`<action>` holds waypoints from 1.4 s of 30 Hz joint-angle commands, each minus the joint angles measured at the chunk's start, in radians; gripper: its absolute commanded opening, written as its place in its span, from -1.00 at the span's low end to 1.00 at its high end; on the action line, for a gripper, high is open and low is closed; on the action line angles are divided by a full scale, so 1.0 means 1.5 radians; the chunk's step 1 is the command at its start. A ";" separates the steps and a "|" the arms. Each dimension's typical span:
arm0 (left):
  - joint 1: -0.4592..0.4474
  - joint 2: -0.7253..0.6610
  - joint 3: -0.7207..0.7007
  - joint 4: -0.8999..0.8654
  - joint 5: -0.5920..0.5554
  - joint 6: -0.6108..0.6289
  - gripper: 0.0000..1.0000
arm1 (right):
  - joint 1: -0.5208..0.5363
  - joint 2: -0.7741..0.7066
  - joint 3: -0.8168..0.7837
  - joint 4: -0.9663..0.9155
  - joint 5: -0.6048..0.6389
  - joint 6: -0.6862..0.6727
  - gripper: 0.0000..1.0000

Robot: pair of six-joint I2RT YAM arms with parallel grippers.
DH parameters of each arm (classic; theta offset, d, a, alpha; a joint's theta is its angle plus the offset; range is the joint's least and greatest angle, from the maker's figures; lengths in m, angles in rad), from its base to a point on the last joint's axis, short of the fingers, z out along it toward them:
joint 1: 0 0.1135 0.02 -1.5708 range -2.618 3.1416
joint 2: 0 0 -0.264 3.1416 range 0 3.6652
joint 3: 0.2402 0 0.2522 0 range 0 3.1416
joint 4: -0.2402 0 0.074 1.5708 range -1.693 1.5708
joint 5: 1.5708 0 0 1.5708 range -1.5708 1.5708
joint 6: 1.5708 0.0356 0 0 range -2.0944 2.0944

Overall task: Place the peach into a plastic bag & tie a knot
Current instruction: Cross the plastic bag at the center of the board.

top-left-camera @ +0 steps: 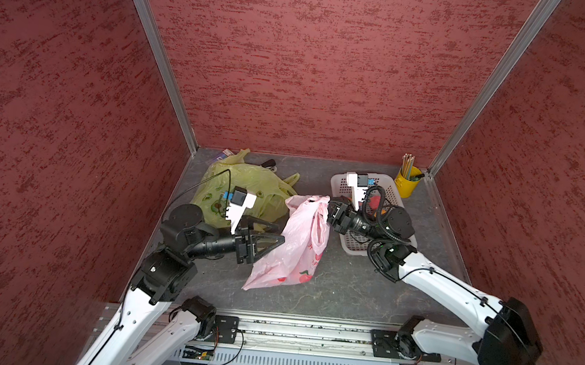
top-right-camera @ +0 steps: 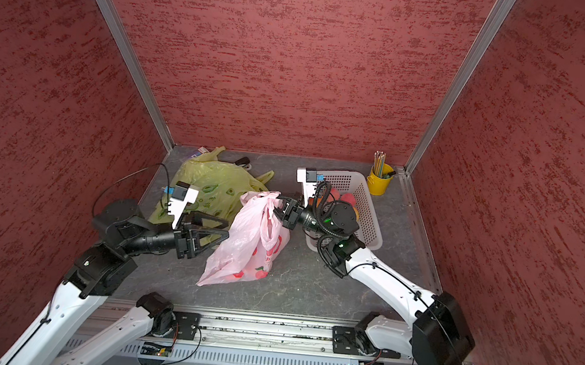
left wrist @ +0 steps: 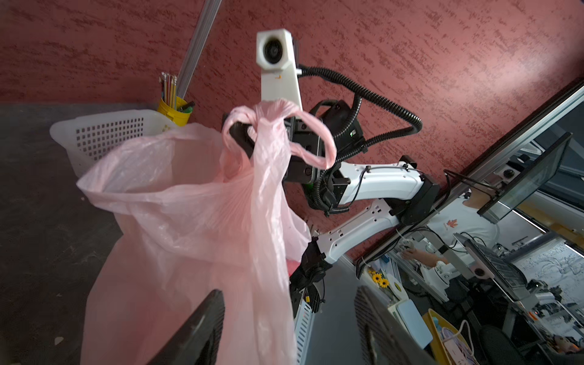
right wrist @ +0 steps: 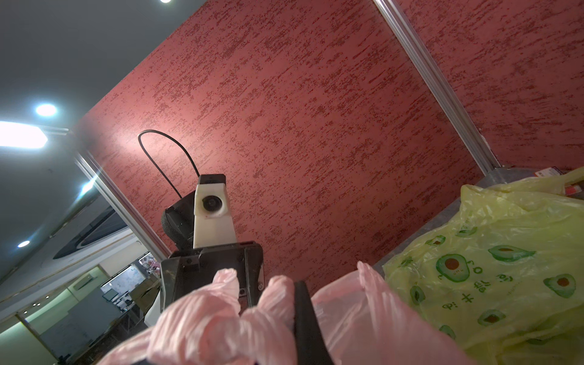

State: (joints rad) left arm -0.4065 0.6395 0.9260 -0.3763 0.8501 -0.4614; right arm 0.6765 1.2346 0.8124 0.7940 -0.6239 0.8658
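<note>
Left wrist shows us right gripper (left wrist: 248,136) clamping the bag (left wrist: 189,202); top views add left gripper (top-left-camera: 281,233) fingers wide, fruit (top-right-camera: 348,199) in basket (top-right-camera: 370,222).

No telling if the peach sat in the bag (top-left-camera: 296,248): plastic clouded the inside, and a red patch (left wrist: 292,264) low behind it was too vague to name. Right hand (top-left-camera: 331,210) tips were buried under bunched handles (top-left-camera: 318,202) in both top views; in the right wrist view its finger (right wrist: 305,316) ran off the pic edge, half wrapped. Left hand (left wrist: 288,292): fingers (left wrist: 202,322) blurred, cut off by the edge. Basket (top-left-camera: 390,184) contents mostly behind right arm (top-left-camera: 438,275), only red/orange bits showing. Green bag (top-left-camera: 244,182) partly behind left arm (top-left-camera: 206,241); small items (top-left-camera: 226,154) beyond it too small to ID.
</note>
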 commanded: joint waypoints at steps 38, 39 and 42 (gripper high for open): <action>-0.092 0.252 -0.106 0.389 -0.048 -0.143 -0.27 | -0.008 0.035 0.047 0.071 -0.041 0.053 -1.00; -0.090 0.247 -0.106 0.378 -0.044 -0.139 -0.23 | -0.009 0.039 0.050 0.072 -0.042 0.054 -1.00; -0.083 0.222 -0.106 0.336 -0.036 -0.123 -0.07 | -0.014 0.046 0.057 0.072 -0.049 0.054 -1.00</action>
State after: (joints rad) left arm -0.5446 1.0061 0.7738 0.1967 0.7780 -0.6716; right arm 0.6628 1.2968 0.8577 0.8448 -0.6697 0.9253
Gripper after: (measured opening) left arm 0.451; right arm 0.044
